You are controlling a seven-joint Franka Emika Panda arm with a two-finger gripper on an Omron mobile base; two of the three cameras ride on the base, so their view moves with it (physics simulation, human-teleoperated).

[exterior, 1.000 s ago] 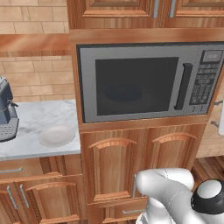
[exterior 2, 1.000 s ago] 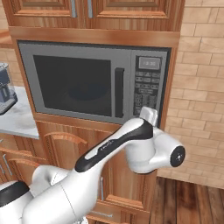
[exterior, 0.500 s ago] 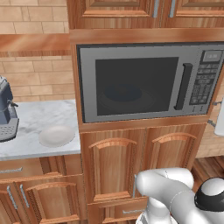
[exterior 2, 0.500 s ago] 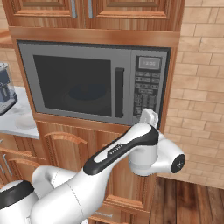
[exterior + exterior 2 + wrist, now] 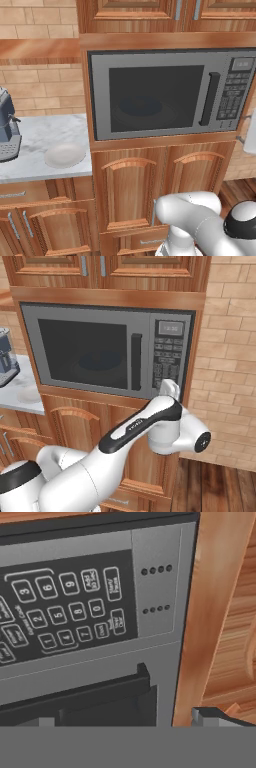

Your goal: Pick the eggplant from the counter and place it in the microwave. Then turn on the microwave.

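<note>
The grey microwave (image 5: 150,95) (image 5: 85,351) sits built into the wooden cabinets with its dark glass door shut. Its button panel (image 5: 167,351) (image 5: 65,607) is close in front of the hand. My gripper (image 5: 169,387) (image 5: 250,132) (image 5: 125,719) hovers at the panel's lower right, open, with nothing between its widely spread fingertips (image 5: 206,716). Whether it touches the panel I cannot tell. The eggplant is hidden; behind the glass only a dim round shape shows. The marbled counter (image 5: 35,140) (image 5: 10,398) lies to the left.
A pale round dish (image 5: 65,155) lies on the counter beside a grey coffee machine (image 5: 7,127) (image 5: 6,356). The door's vertical handle (image 5: 210,97) (image 5: 135,361) stands left of the panel. Wooden cabinet fronts run below, with a brick wall and wood floor to the right.
The arm's elbow has swung slightly to the right while the hand stays at the button panel. The microwave door stays shut.
</note>
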